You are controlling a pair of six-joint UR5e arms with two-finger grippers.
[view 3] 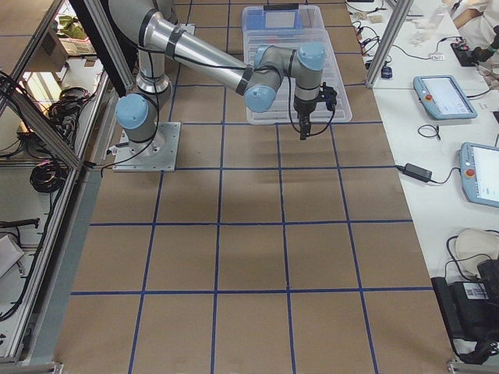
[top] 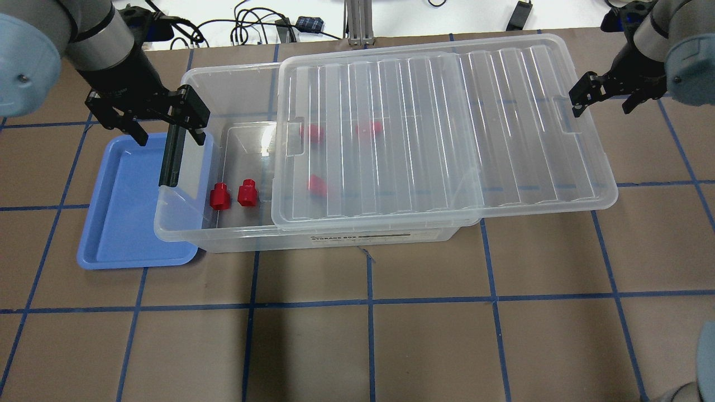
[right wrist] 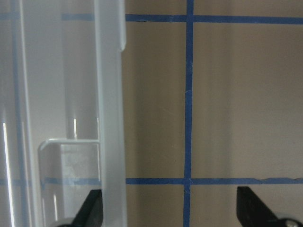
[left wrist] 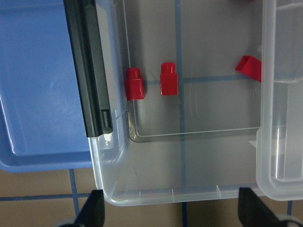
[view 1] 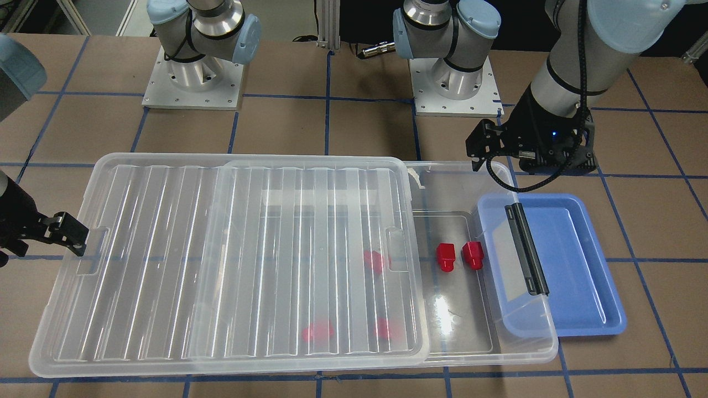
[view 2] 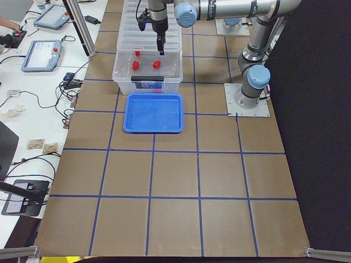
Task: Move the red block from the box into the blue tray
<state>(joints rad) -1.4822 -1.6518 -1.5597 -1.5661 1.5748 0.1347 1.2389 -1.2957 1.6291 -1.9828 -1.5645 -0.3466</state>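
The clear box [top: 184,237] lies across the table, its ribbed lid [top: 435,128] slid toward my right so the left end is uncovered. Two red blocks [top: 220,196] [top: 246,193] lie there in the open, also seen in the left wrist view [left wrist: 134,84] [left wrist: 169,79]. Three more [top: 317,186] show blurred under the lid. The blue tray [top: 120,218] sits partly under the box's latch end and holds nothing. My left gripper [top: 166,125] is open and empty above the black latch [top: 170,159]. My right gripper [top: 606,99] is open at the lid's right edge.
The lid overhangs the box's right end by a wide margin [view 1: 66,331]. Both arm bases [view 1: 193,77] [view 1: 456,83] stand in front of the box. Brown table with blue tape lines [top: 368,301] stretches in front of the box.
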